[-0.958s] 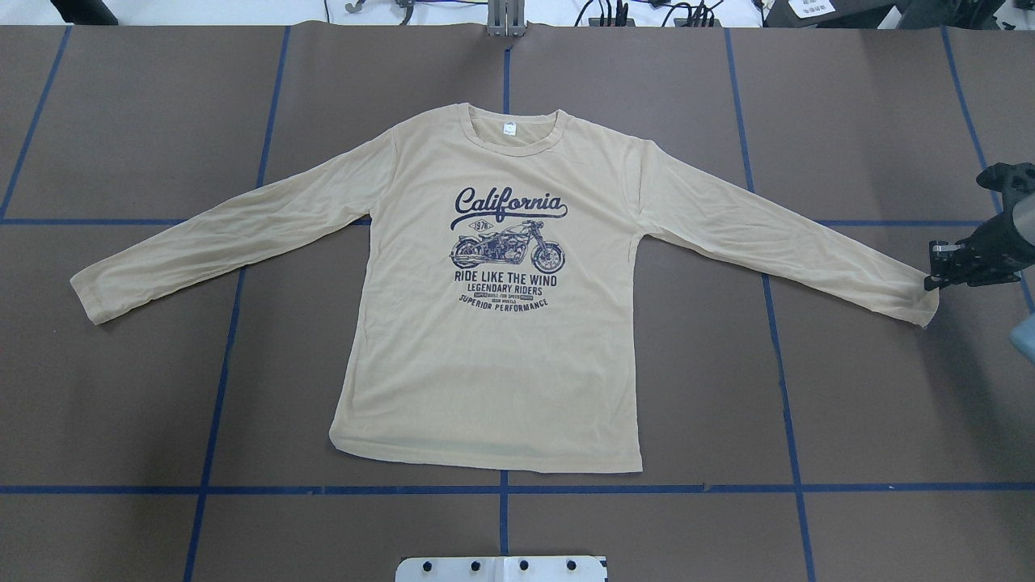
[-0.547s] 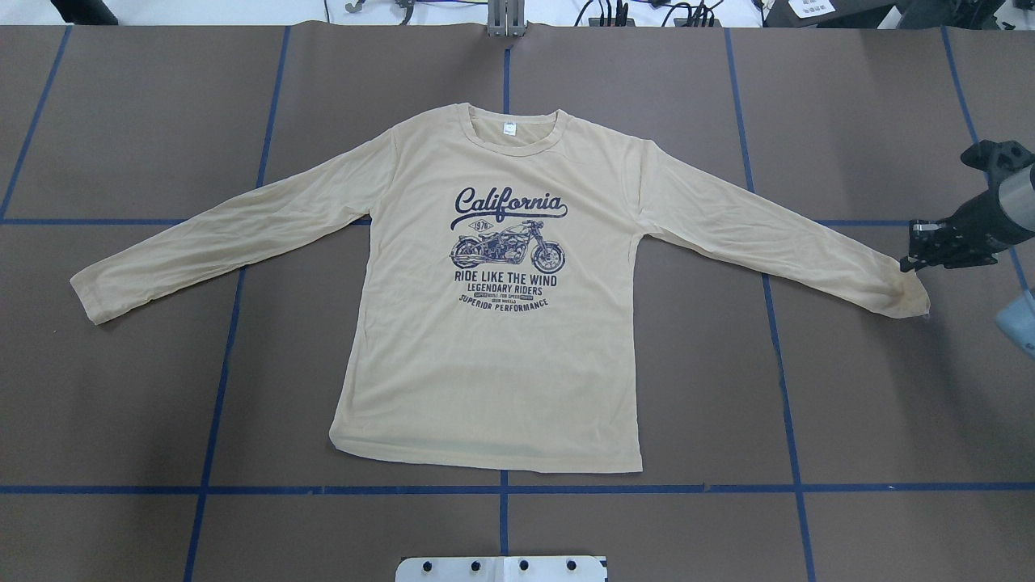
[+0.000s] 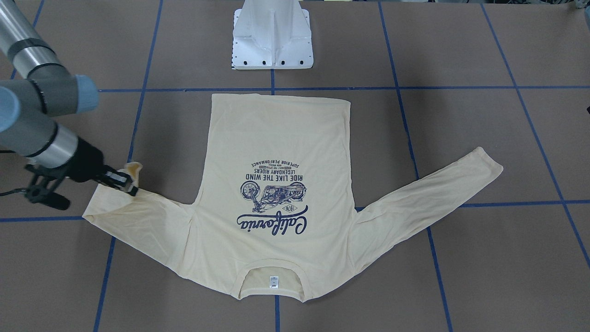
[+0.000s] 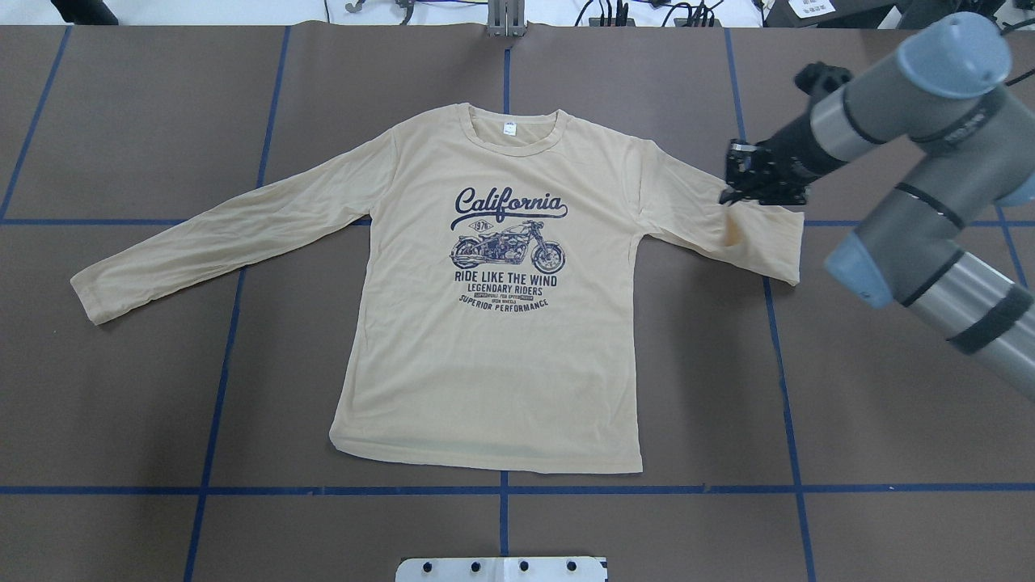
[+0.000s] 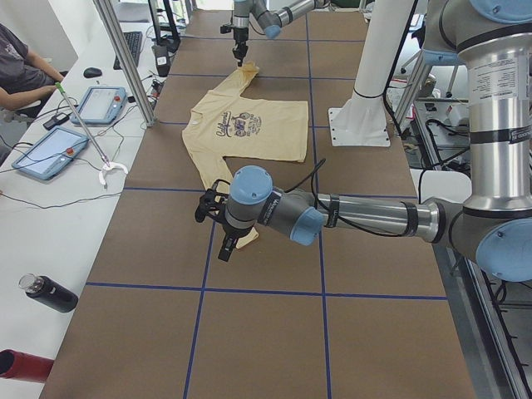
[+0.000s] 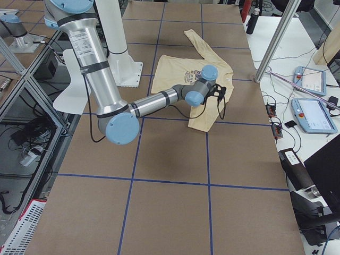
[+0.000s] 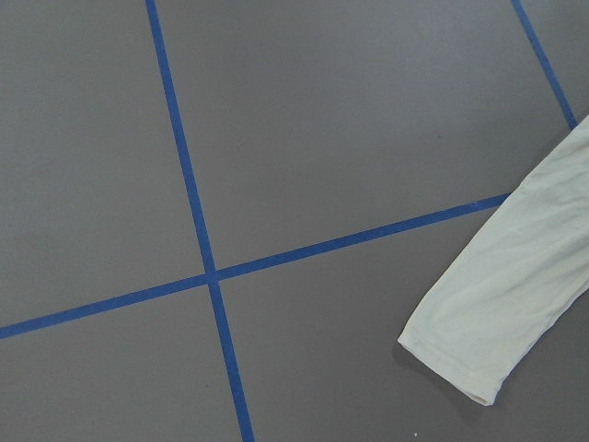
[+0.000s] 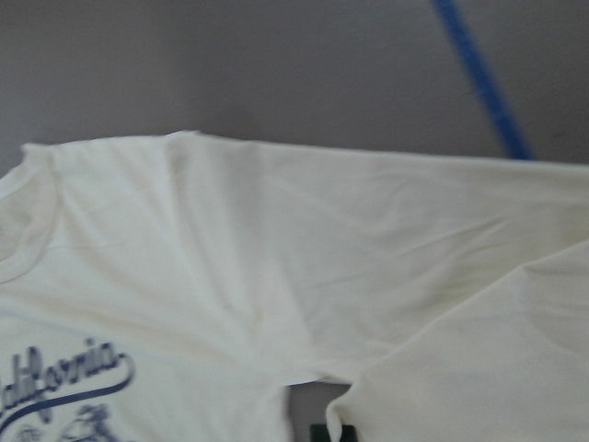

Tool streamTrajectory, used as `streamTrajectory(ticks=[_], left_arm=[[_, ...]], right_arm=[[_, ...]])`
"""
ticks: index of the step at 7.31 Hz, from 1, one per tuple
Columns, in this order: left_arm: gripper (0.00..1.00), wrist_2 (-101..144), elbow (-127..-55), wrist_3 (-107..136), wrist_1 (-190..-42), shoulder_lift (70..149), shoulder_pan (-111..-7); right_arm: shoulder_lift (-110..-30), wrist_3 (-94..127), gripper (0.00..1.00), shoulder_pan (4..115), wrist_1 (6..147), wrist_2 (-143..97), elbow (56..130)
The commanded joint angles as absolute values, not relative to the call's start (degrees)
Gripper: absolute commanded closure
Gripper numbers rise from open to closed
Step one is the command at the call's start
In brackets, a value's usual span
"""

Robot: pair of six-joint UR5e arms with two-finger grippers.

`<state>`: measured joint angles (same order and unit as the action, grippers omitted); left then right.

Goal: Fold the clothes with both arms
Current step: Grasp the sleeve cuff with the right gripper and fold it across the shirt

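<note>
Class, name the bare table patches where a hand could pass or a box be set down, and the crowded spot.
Free: the strip between the T-shirt's hem and the pedestal base; the patch robot-side of the left sleeve, beside the body. Crowded: the right sleeve, folded back and gripped by the right tool, arm overhead.

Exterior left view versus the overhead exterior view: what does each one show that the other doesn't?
Only exterior left: the silver-grey left arm, a seated person, a black bottle. Only overhead: the small white neck label. Both: the pale cream-yellow long-sleeved T-shirt, its right sleeve cuff pinched by the black right gripper and doubled inward.
</note>
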<state>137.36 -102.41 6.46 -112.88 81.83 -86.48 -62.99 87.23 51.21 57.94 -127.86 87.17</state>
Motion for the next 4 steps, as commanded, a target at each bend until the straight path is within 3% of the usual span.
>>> streamTrajectory(ticks=[1, 2, 4], left_arm=[[0.0, 137.37, -102.13, 6.5, -113.64, 81.83, -86.48], [0.0, 137.37, -101.87, 6.42, -113.64, 81.83, -86.48], [0.0, 137.37, -101.69, 6.42, -113.56, 81.83, -86.48]], right_arm=[[-44.48, 98.5, 1.0, 42.13, 58.01, -114.31, 78.46], [-36.64, 99.22, 1.0, 41.32, 58.01, -112.95, 72.05], [-28.52, 99.67, 1.0, 41.05, 58.01, -112.07, 63.94]])
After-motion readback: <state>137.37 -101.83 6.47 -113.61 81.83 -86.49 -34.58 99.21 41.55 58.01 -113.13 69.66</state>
